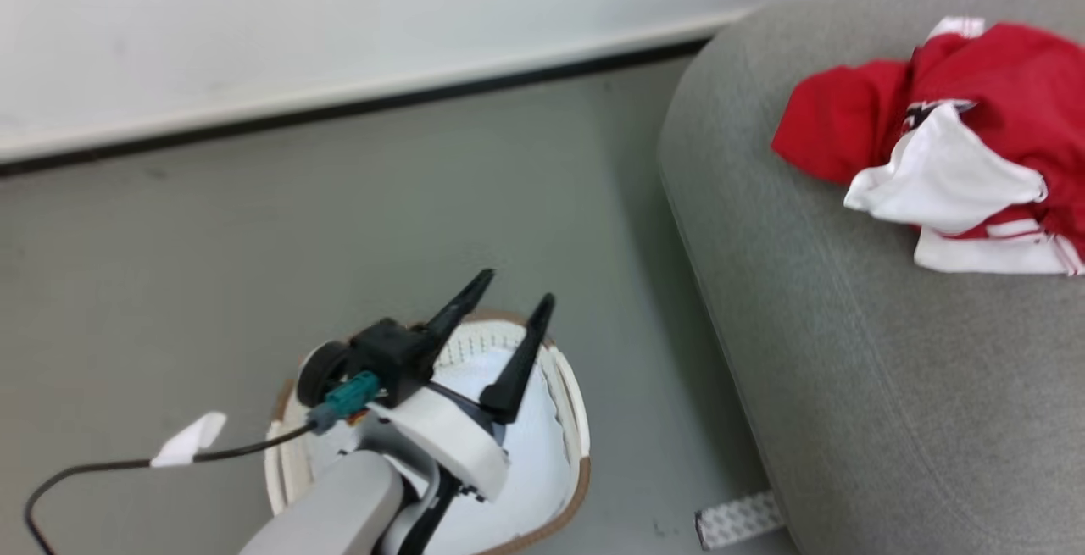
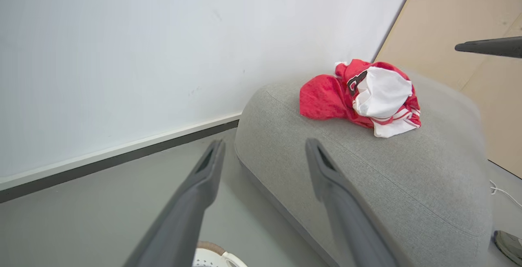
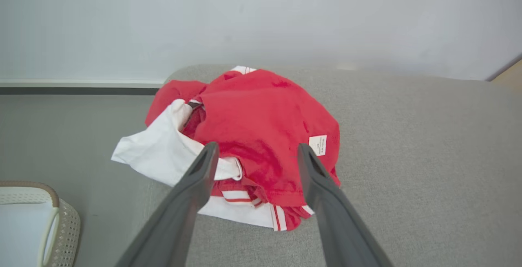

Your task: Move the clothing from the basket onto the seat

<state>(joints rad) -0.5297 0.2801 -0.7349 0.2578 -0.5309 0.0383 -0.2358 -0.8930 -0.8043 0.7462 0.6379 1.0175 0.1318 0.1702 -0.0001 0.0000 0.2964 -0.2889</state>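
left tool (image 1: pixel 519 286) wide open, empty, above basket (image 1: pixel 583 453) | right tool (image 3: pixel 257 148) open, empty, over clothing (image 3: pixel 261 124) | clothing heaped on seat (image 3: pixel 408 157) near its rounded end | basket shows white liner (image 1: pixel 530 453) only, likely why neither tool grips: task looks done

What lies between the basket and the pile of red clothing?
In the head view, a strip of bare grey floor, then the rounded edge and bare upholstery of the seat, separate the basket from the clothing.
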